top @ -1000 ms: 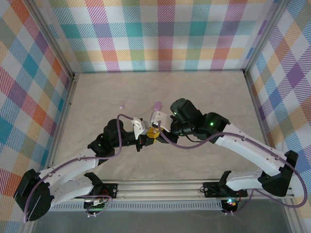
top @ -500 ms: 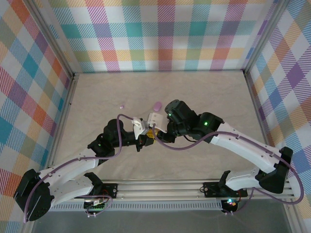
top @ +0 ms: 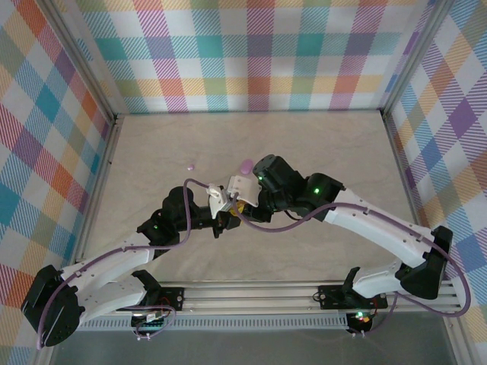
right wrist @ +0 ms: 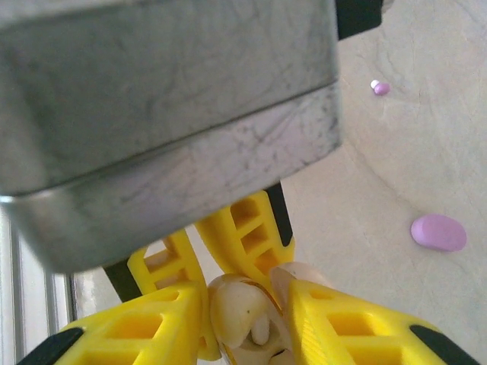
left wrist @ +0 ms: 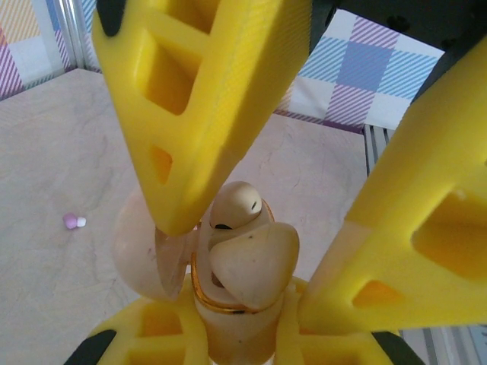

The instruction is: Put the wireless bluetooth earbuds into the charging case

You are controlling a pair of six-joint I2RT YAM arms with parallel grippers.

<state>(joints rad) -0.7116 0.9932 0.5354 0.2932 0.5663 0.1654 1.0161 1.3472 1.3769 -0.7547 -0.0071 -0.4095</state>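
Observation:
A cream charging case [left wrist: 228, 334] with a gold rim stands upright in my left gripper [left wrist: 243, 338], which is shut on its body. Its lid [left wrist: 137, 243] hangs open to the left. One cream earbud [left wrist: 237, 204] sits in the far socket, and a second cream earbud [left wrist: 255, 262] rests tilted over the near socket. My right gripper [right wrist: 245, 328] comes down from above, its fingers [left wrist: 198, 114] partly apart on either side of the case's mouth [right wrist: 236, 308]. In the top view both grippers meet at mid-table [top: 237, 207].
A light purple case [top: 245, 164] lies shut on the table just beyond the grippers, also seen in the right wrist view [right wrist: 438, 232]. One small purple earbud [top: 190, 166] lies further left [left wrist: 74, 221]. Plaid walls enclose the table on three sides.
My right gripper has moved left and down until its fingers straddle the case in my left gripper. The left arm has held still.

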